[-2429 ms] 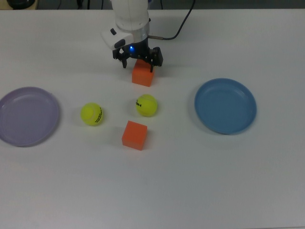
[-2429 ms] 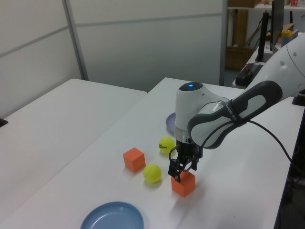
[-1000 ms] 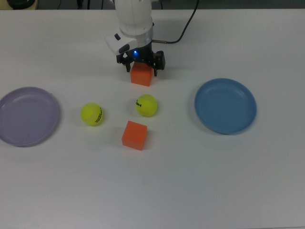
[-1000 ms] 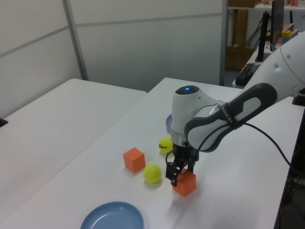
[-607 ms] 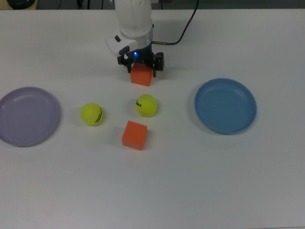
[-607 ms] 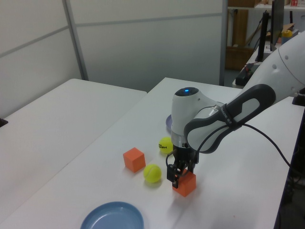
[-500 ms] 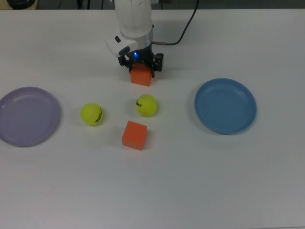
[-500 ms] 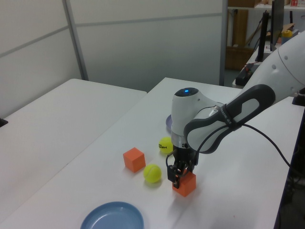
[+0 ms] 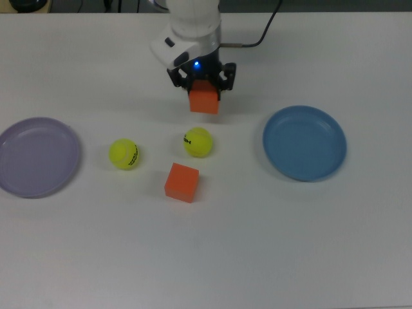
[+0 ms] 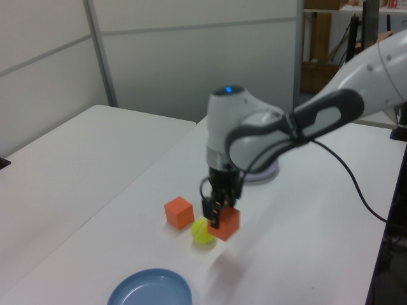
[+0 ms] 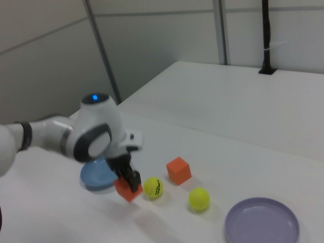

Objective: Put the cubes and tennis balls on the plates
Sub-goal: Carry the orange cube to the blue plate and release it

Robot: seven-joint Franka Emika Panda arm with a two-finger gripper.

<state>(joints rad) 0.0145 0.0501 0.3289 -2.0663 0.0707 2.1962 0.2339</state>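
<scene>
Above the bench (image 9: pixel 270 244), the end effector (image 9: pixel 205 90) grips one orange cube (image 9: pixel 204 102), lifted clear. Just below it sits a tennis ball (image 9: pixel 197 142); the other ball (image 9: pixel 123 154) and second cube (image 9: pixel 181 182) lie nearby. The top view shows the blue plate (image 9: pixel 304 143) and lavender plate (image 9: pixel 37 156) far apart, while the left view hides most of the lavender one.

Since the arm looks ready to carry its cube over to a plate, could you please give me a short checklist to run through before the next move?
1. Grip: gripper is shut on the held cube: ok.
2. Lift: the left view shows the held cube raised off the table: ok.
3. Target: blue plate holds nothing: ok.
4. Path: in the top view no object lies between the held cube and the blue plate: ok.
5. Nearest tennis ball sits apart from the held cube in the top view: ok.
6. Lavender plate is free for later items: ok.
</scene>
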